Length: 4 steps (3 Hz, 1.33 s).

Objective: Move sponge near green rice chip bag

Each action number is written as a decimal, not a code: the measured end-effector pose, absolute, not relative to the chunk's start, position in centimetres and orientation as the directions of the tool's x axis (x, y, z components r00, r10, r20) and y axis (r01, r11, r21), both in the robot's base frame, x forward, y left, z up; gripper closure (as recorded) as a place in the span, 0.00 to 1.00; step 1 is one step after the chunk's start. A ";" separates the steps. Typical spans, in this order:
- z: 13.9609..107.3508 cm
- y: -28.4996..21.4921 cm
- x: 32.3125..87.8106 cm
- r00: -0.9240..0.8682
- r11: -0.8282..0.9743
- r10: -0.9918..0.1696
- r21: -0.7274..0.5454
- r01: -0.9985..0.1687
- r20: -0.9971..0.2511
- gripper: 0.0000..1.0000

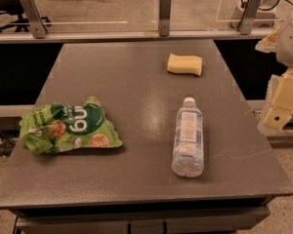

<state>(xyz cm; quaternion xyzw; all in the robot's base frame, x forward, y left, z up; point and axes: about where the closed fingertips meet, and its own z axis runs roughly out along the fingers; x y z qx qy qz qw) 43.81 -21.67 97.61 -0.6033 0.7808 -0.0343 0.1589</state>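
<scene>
The pale yellow sponge [185, 64] lies flat on the far right part of the grey table [136, 101]. The green rice chip bag [68, 126] lies wrinkled at the table's left side, near the front. My gripper [282, 104] hangs at the right edge of the view, beyond the table's right side, apart from the sponge and well right of it. It holds nothing that I can see.
A clear plastic water bottle [188, 136] lies on its side between the sponge and the table's front edge. A glass barrier with metal posts [164, 12] runs along the far edge. The table's right edge lies close to the gripper.
</scene>
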 end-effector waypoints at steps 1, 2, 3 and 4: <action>97.6 -21.7 43.8 -0.221 0.270 -0.953 -0.246 -0.931 -0.207 0.00; 97.9 -21.1 45.6 -0.190 0.250 -0.955 -0.272 -0.929 -0.229 0.00; 97.8 -21.1 50.9 -0.147 0.212 -0.964 -0.299 -0.931 -0.223 0.00; 97.2 -20.2 57.9 -0.095 0.173 -0.962 -0.302 -0.937 -0.257 0.00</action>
